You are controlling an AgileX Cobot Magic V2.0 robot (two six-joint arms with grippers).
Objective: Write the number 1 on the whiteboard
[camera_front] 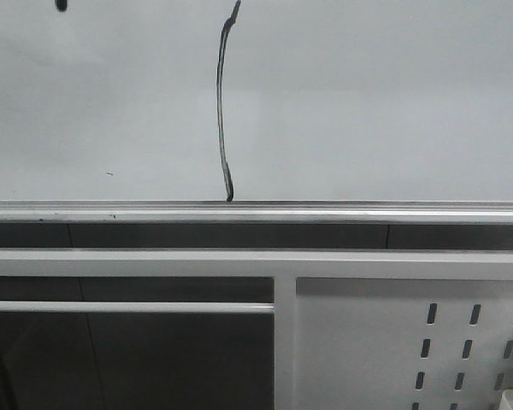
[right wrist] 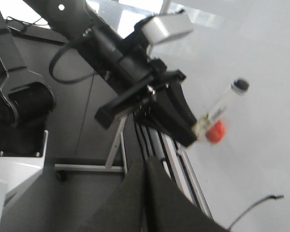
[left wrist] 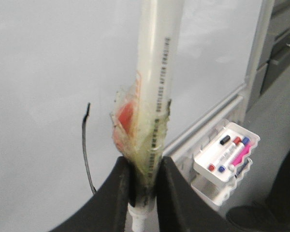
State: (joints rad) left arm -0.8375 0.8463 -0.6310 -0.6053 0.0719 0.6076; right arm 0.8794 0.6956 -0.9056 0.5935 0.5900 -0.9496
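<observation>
Whiteboard (camera_front: 368, 102): large, pale grey-white, glossy, upright; silver aluminium rail along its bottom edge. Number 1 (camera_front: 221, 102): one thin black marker stroke, near vertical, slightly bowed, small hook at the top, foot reaching or almost reaching the rail; contact unclear in front view. Also seen on the board in both wrist views (left wrist: 86, 145) (right wrist: 253, 209).

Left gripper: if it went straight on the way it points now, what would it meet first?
Most likely the whiteboard. The left gripper holds a marker aimed at the panel near the number 1, so the marker's tip would touch first. The tip is out of frame, so the gap is unclear.
</observation>
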